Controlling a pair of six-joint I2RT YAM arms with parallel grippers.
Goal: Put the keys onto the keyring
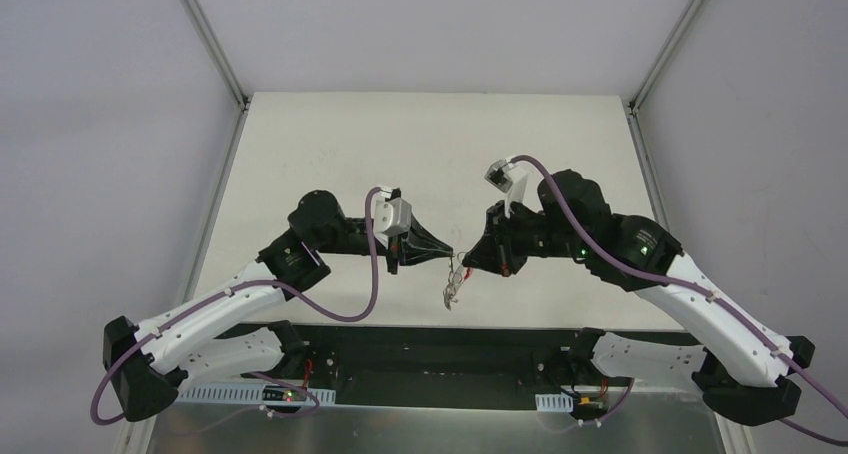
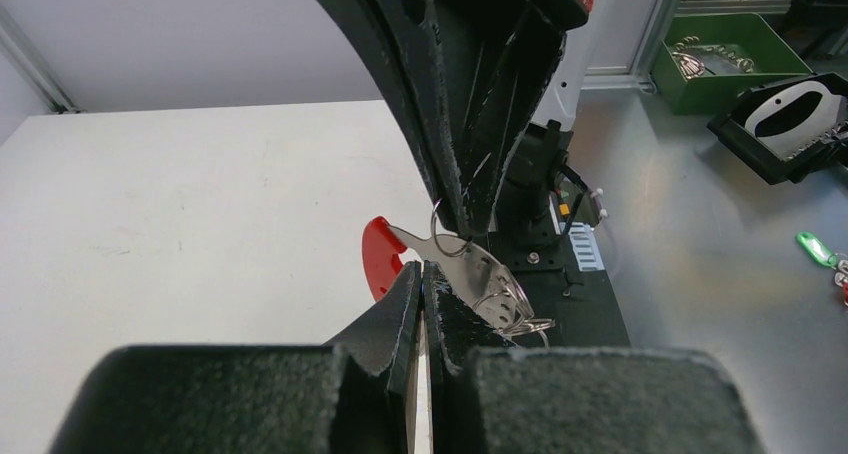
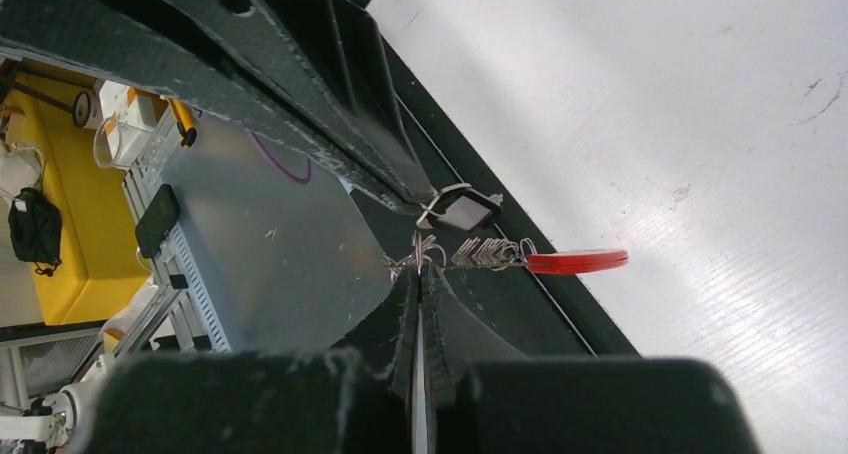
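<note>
Mid-threading, by my read. Both my arms met in the middle of the top view, just below centre, over the desk, short of its near edge. The keyring (image 1: 454, 286) dangled in the air just below the two tips, so nothing was lying flat. In the left wrist view its red crescent (image 2: 380, 256) poked out just left of centre, with the wire loops bunched to the lower right of it.

Was it done? I judged not. The key with the black oval tag (image 3: 462, 212) sat just above the wire bunch in the centre of the right wrist view, close to it, and I could not see it hanging from a loop. Whether any other key was already on the bunch was too small to tell. Working this one onto the wire was what remained.

My right tool (image 1: 470, 258) was pressed tight together, its tips pinching the wire end of the keyring. My left tool (image 1: 447, 253) was pressed together too, its tip right at the black oval tag. What lay between its fingers I could not tell.
</note>
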